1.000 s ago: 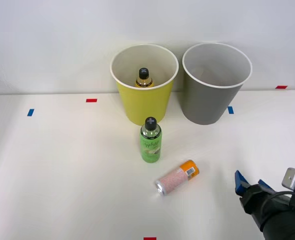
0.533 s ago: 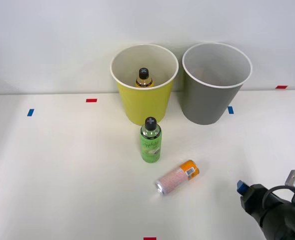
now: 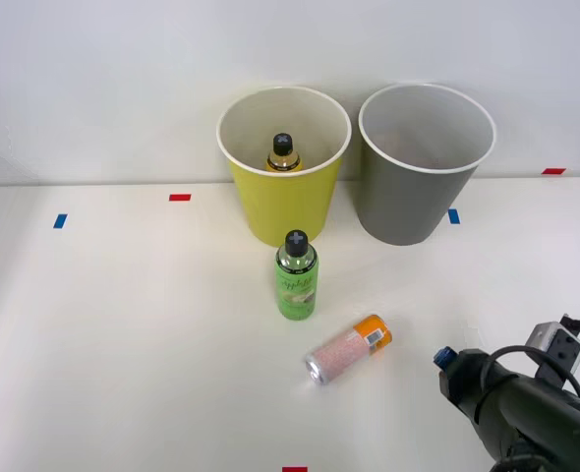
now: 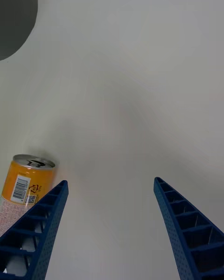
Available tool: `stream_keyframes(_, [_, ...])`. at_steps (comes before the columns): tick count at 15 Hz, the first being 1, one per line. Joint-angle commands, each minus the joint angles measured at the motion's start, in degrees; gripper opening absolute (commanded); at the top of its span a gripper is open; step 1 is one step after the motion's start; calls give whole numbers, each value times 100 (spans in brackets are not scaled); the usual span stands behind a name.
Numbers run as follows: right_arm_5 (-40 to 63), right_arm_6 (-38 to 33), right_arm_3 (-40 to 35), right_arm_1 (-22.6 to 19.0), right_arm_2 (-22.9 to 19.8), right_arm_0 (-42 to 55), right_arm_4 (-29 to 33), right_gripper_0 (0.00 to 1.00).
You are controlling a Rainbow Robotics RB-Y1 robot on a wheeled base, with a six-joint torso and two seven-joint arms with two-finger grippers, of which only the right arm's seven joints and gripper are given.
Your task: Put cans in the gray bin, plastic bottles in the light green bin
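Front view: the can (image 3: 349,349) lies on its side on the bench (image 3: 123,324), near the right pincer (image 3: 445,358). Wrist view: the pincer is spread, the can (image 4: 22,186) beside one finger; better to center it before pinching

We count one can (image 3: 348,349), lying on the table (image 3: 123,324). We count two bottles: a green one (image 3: 296,274) standing on the table and an amber one (image 3: 283,154) inside the lime bin (image 3: 282,202). Two bins: lime and gray (image 3: 408,202).
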Motion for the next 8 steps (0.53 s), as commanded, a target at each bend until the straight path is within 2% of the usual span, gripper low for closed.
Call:
stream_keyframes(1, [301, -213, 288, -16, 101, -598, -454, 63])
stream_keyframes(4, [301, -1030, 666, -210, 453, -1258, -779, 63])
stream_keyframes(8, [301, -1690, 675, -517, 479, -1750, -1728, 64])
